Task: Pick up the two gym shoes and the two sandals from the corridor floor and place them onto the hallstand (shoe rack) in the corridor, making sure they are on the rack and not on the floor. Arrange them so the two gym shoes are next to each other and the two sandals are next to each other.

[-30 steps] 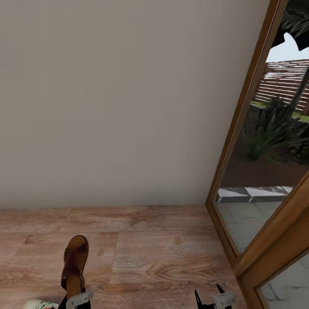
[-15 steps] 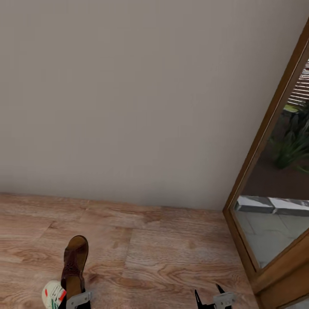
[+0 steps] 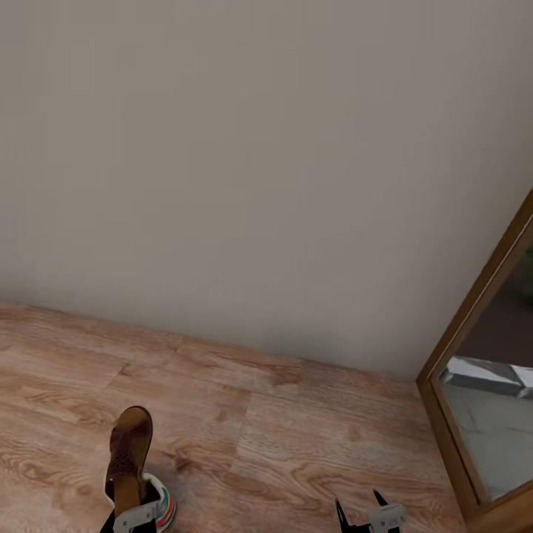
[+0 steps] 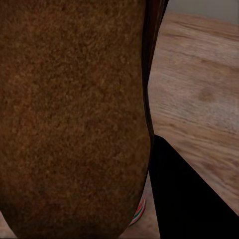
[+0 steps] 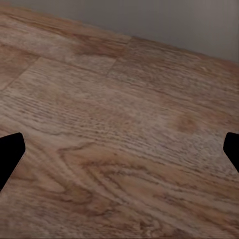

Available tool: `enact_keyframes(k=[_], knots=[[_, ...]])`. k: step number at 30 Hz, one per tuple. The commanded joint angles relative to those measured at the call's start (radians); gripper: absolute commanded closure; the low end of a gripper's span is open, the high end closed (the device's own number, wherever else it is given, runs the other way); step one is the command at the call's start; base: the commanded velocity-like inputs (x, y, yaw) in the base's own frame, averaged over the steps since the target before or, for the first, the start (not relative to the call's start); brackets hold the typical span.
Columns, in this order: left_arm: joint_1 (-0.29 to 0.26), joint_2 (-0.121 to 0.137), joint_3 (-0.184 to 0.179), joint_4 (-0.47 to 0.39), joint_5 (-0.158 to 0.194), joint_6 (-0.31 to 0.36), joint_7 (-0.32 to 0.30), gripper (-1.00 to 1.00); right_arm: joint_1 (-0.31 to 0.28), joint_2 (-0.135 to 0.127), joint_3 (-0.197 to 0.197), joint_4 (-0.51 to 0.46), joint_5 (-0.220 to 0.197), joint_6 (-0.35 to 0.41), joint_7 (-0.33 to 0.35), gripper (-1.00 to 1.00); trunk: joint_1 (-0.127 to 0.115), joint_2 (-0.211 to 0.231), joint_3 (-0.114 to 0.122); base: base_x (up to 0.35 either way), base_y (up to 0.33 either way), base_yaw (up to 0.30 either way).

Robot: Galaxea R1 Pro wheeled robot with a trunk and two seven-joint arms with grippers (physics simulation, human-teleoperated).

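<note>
One sandal (image 3: pixel 129 459) is pinched upright in the left gripper (image 3: pixel 135 516), above a gym shoe (image 3: pixel 163 507) on the floor (image 3: pixel 296 459); right gripper (image 3: pixel 362 516) spread, empty; carrying step; next, find the rack.

One sandal (image 3: pixel 127 459), dark reddish-brown with woven straps and tan insole, is held off the floor (image 3: pixel 296 444) in the left tool (image 3: pixel 136 516), toe pointing away toward the wall. One gym shoe (image 3: pixel 164 506), white with green and red stripes, lies on the wood-grain floor just beneath it, mostly hidden.
</note>
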Motion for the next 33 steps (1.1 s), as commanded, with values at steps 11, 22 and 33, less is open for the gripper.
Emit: enact_keyframes(k=[11, 22, 33], knots=[[-0.001, 0.000, -0.002, 0.000, 0.004, -0.003, -0.001, 1.00, 0.000, 0.000, 0.003, 0.000, 0.002, -0.002, -0.001, -1.00, 0.000, 0.000, -0.001, 0.060, -0.165, 0.279], [-0.001, 0.000, -0.001, 0.000, 0.004, -0.003, -0.001, 1.00, 0.000, 0.000, 0.002, 0.000, 0.002, -0.002, -0.001, -1.00, 0.000, 0.000, -0.001, 0.004, -0.012, 0.279], [0.000, 0.000, -0.001, -0.001, 0.004, -0.003, -0.001, 1.00, 0.000, 0.000, 0.002, 0.000, 0.002, -0.002, -0.001, -1.00, 0.000, 0.000, -0.001, 0.000, 0.000, 0.279]])
